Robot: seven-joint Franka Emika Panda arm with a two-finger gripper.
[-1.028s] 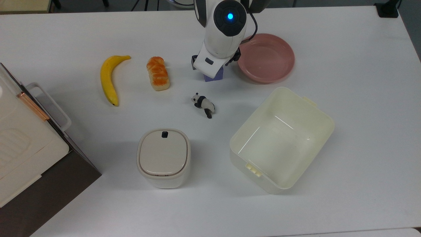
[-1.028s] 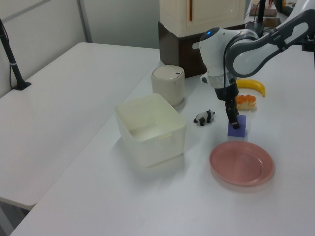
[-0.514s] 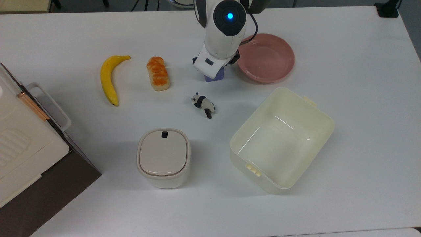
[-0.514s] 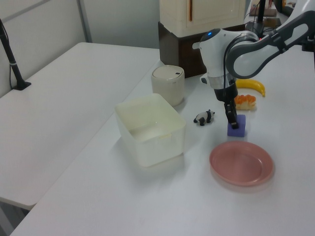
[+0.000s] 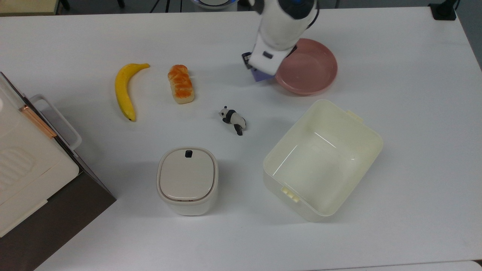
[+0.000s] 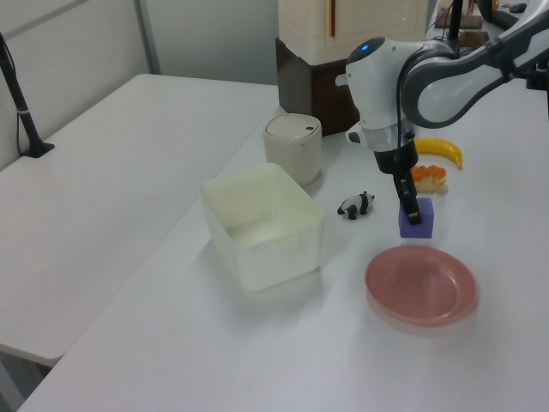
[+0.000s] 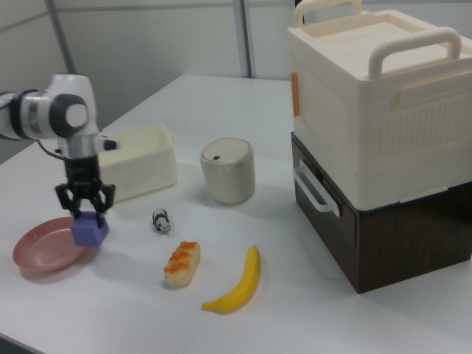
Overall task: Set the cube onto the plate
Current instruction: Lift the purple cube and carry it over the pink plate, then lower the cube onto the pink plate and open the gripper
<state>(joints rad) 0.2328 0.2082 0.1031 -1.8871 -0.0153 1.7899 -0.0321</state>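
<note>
My gripper (image 5: 264, 69) is shut on the purple-blue cube (image 5: 259, 77) and holds it a little above the table. In the top view the cube hangs just off the left rim of the pink plate (image 5: 312, 69), and my arm hides most of it. In the left view the cube (image 6: 419, 220) hangs between the black fingers (image 6: 409, 208), beyond the plate (image 6: 420, 286). In the right view the gripper (image 7: 87, 214) holds the cube (image 7: 90, 232) over the right edge of the plate (image 7: 37, 255). The plate has nothing on it.
A toy panda (image 5: 233, 119), a bread loaf toy (image 5: 181, 83) and a banana (image 5: 124, 90) lie to the top view's left of the cube. A cream tub (image 5: 316, 162) and a lidded bin (image 5: 187, 180) stand nearer. Stacked crates (image 5: 22, 165) fill the top view's left edge.
The gripper has lifted the cube off the table and carried it to the top view's right, up to the plate's rim. Nothing else has moved.
</note>
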